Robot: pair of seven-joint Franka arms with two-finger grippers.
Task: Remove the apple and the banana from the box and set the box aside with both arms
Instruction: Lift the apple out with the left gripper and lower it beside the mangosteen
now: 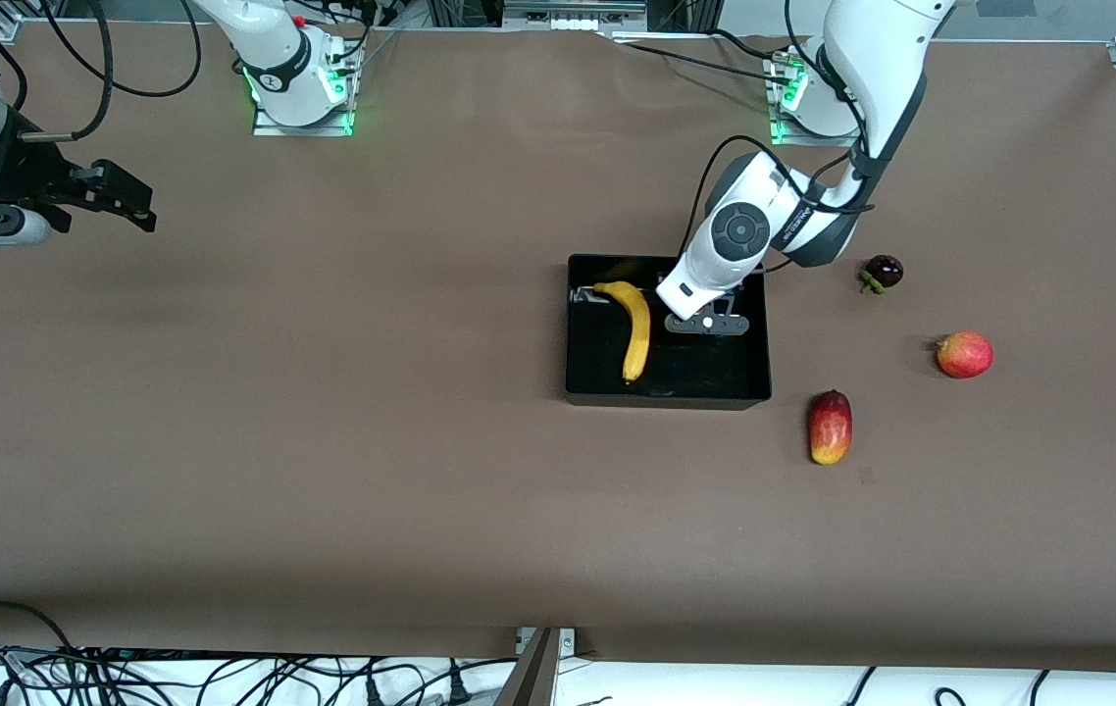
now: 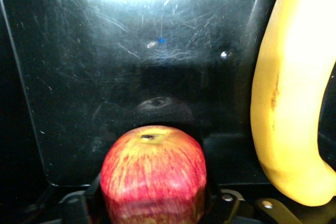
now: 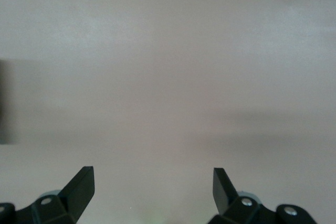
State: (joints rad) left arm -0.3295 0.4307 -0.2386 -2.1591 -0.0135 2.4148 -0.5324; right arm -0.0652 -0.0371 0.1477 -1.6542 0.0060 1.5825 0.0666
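The black box [image 1: 668, 397] sits mid-table toward the left arm's end. The yellow banana [image 1: 634, 328] lies in it, and also shows in the left wrist view [image 2: 291, 93]. My left gripper [image 1: 705, 324] is down inside the box beside the banana. In the left wrist view it [image 2: 153, 200] is closing on a red-and-yellow apple [image 2: 153, 171] over the glossy box floor [image 2: 131, 77]. In the front view the hand hides that apple. My right gripper [image 1: 126, 204] waits open and empty over bare table at the right arm's end, and shows open in its wrist view [image 3: 153, 182].
On the table outside the box, toward the left arm's end, lie a second red apple [image 1: 964, 354], an oblong red-and-yellow fruit [image 1: 830, 427] nearer the front camera, and a small dark fruit [image 1: 882, 272]. Brown table [image 1: 323, 441] stretches around them.
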